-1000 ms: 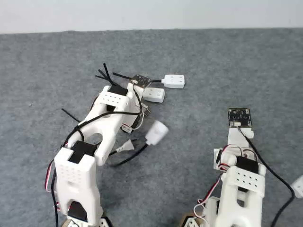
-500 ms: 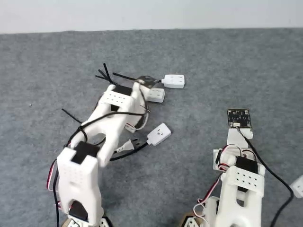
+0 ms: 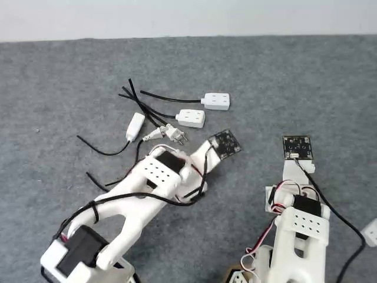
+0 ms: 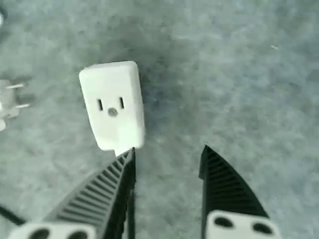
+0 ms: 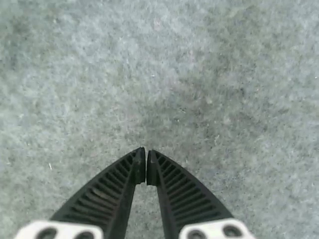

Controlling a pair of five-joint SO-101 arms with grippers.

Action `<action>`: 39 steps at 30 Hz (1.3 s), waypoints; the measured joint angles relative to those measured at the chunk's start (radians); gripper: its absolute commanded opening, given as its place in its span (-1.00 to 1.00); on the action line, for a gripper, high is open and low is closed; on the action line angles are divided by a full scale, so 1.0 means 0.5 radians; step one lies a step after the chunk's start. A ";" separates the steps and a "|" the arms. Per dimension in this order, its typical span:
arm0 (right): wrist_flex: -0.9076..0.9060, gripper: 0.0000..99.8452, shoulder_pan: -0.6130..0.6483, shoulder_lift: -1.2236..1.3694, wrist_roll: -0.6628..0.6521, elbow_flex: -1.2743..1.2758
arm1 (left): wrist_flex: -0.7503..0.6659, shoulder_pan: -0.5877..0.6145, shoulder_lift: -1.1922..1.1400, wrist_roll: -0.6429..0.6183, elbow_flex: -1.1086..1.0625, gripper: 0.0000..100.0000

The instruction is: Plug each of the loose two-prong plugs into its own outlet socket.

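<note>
Toward twelve to one o'clock from the middle of the grey surface [image 3: 294,76], a far socket [image 3: 216,101] and a near socket [image 3: 191,118] were seen lying close together on black cords. A two-prong plug [image 3: 174,134] lay just beside the near one at its seven o'clock, and a second white plug [image 3: 135,126] lay farther off toward nine. The left hand [image 4: 168,150] was held spread over a third socket [image 4: 113,104], slotted face up, with one fingertip [image 4: 128,158] at its cord end; contact could not be confirmed. The right hand [image 5: 145,169] was pressed together over bare surface. The sockets and plugs were judged light, hard and smooth, apt to slide or be dragged by their springy cords. A grip across the moulded body was favoured, clear of the slots and the thin, bendable prongs.
</note>
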State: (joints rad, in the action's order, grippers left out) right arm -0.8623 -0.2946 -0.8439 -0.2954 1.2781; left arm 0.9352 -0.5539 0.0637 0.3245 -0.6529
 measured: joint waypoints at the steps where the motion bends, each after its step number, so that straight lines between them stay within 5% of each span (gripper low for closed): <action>1: 0.000 -0.97 0.000 0.000 0.000 0.000 | -0.055 0.018 0.000 0.006 -0.003 -0.58; 12: 0.000 -0.97 0.000 0.000 0.000 0.000 | -0.160 0.129 -0.414 0.338 0.258 -0.58; 22: 0.000 -0.97 0.000 0.000 0.000 0.000 | 0.055 0.080 -0.617 0.516 0.503 -0.59; 27: 0.000 -0.97 0.000 0.000 0.000 0.000 | 0.068 0.077 -0.617 0.516 0.509 -0.97; 30: 0.000 -0.97 0.000 0.000 0.000 0.000 | 0.068 0.071 -0.617 0.488 0.509 -0.97; 34: 0.000 -0.97 0.000 0.000 0.000 0.000 | 0.074 0.040 -0.617 0.098 0.509 -0.97; 39: 0.000 -0.97 0.000 0.000 0.000 0.000 | 0.199 -0.025 -0.534 -0.930 0.506 -0.97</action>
State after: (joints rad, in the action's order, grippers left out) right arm -0.8623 -0.2946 -0.8439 -0.2954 1.2781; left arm 1.0349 -0.5662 -0.2033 -0.1404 -0.3997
